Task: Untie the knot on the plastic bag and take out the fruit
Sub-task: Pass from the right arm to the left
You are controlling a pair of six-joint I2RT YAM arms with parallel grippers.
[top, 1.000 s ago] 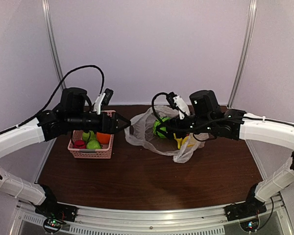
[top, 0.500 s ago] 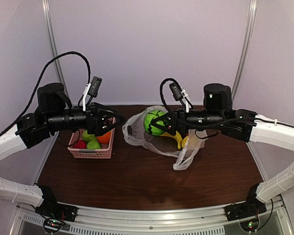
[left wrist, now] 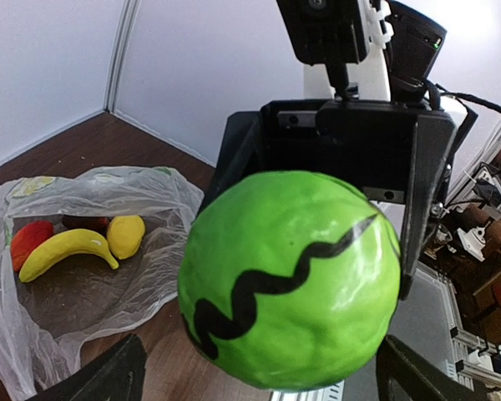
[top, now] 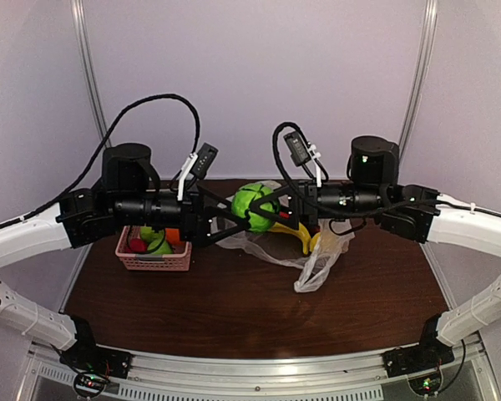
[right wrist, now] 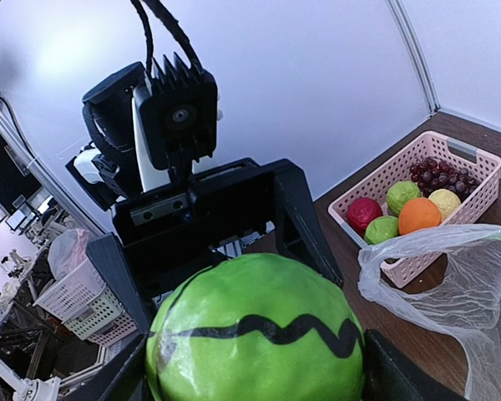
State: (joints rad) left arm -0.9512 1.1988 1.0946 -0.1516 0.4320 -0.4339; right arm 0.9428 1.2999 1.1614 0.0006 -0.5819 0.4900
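A green ball with black wavy lines (top: 252, 203) hangs in mid-air above the table, and my right gripper (top: 273, 214) is shut on it. My left gripper (top: 227, 220) faces it from the left, wide open, its fingers (left wrist: 108, 380) flanking the ball (left wrist: 288, 280); I cannot tell whether they touch. The right wrist view shows the same ball (right wrist: 255, 334) at the bottom middle. The clear plastic bag (top: 311, 261) lies slack on the table, mouth open, with no knot in view. Inside are a banana (left wrist: 63, 251), a yellow piece (left wrist: 125, 236) and a red-orange piece (left wrist: 29, 241).
A pink slotted basket (top: 154, 261) stands at the left under the left arm. It holds grapes, a red fruit, green fruits and an orange (right wrist: 419, 215). White walls close the back and sides. Brown tabletop (top: 234, 309) lies in front of the bag.
My right gripper lifted the green ball out of the bag and carried it left. The left arm pulled back over the basket, then came right, open, up to the ball.
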